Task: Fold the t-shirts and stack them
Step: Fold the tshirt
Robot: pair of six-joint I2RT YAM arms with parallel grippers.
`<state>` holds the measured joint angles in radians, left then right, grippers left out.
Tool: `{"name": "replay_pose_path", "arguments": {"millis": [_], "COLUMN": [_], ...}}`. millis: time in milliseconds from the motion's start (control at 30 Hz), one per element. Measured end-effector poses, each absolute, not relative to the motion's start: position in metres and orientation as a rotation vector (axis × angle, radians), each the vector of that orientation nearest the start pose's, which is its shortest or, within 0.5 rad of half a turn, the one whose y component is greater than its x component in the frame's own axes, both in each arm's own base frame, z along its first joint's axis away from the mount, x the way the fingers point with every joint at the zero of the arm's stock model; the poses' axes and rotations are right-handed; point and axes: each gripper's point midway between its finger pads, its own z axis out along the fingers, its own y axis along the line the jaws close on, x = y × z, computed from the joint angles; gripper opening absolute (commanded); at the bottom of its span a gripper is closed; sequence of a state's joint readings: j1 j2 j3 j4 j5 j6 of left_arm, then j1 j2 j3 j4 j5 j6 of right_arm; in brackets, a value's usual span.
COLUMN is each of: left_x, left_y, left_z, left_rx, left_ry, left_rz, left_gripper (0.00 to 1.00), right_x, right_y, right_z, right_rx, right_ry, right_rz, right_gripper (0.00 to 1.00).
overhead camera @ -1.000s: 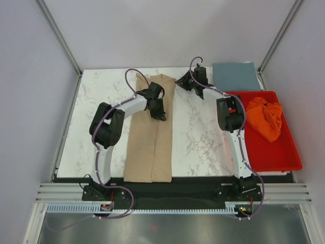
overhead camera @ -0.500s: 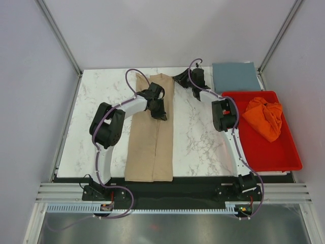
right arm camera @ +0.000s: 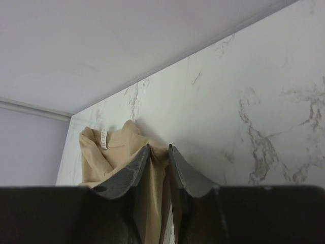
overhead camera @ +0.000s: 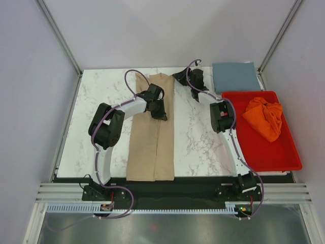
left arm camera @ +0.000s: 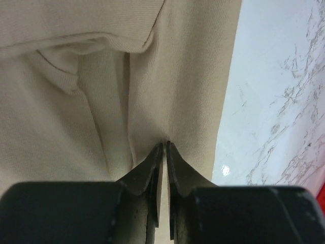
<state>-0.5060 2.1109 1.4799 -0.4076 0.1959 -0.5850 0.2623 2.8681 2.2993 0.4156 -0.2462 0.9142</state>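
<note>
The tan t-shirt [overhead camera: 150,147] lies folded into a long strip down the middle-left of the table. My left gripper [overhead camera: 160,114] presses on its right half, jaws almost together [left arm camera: 165,144], pinching a ridge of tan cloth [left arm camera: 61,117]. At the strip's far right corner my right gripper [overhead camera: 177,76] has its jaws narrowed [right arm camera: 158,146] around a bunched edge of the tan cloth [right arm camera: 96,152]. The slate blue-grey t-shirt [overhead camera: 236,76] lies folded flat at the back right. The orange t-shirt [overhead camera: 264,118] sits crumpled in the red tray [overhead camera: 264,157].
The red tray fills the right side of the table, beside the right arm. White walls and metal frame posts [overhead camera: 61,38] close in the back and sides. Marble tabletop [overhead camera: 198,137] shows between the tan strip and the tray. A black strip [overhead camera: 162,179] borders the near edge.
My right gripper has turned at the tan shirt's far right corner and narrowed onto the cloth. The left gripper has stayed in place, its jaws closing slightly.
</note>
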Motion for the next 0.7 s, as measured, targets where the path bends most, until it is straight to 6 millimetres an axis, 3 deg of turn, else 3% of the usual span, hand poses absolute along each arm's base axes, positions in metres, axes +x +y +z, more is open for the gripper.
{"name": "replay_pose_path", "arguments": {"millis": [133, 367, 533, 633, 700], "left_x": [0.394, 0.390, 0.373, 0.360, 0.356], "left_y": [-0.283, -0.289, -0.283, -0.256, -0.229], "left_z": [0.018, 0.024, 0.034, 0.055, 0.072], "left_rx": [-0.032, -0.007, 0.002, -0.044, -0.102], "left_ry": [2.718, 2.723, 2.775, 2.771, 2.735], "left_rz": [-0.617, -0.671, -0.742, -0.771, -0.790], "left_gripper": [0.17, 0.32, 0.37, 0.38, 0.38], "right_x": [0.702, 0.695, 0.664, 0.635, 0.607], "right_y": [0.265, 0.261, 0.248, 0.240, 0.235], "right_z": [0.044, 0.045, 0.051, 0.075, 0.104], "right_rx": [0.326, 0.221, 0.227, 0.250, 0.262], "right_ry": [1.773, 1.798, 1.942, 2.019, 2.054], "right_rz": [1.019, 0.940, 0.866, 0.850, 0.855], "right_gripper": [0.38, 0.49, 0.56, 0.58, 0.58]}}
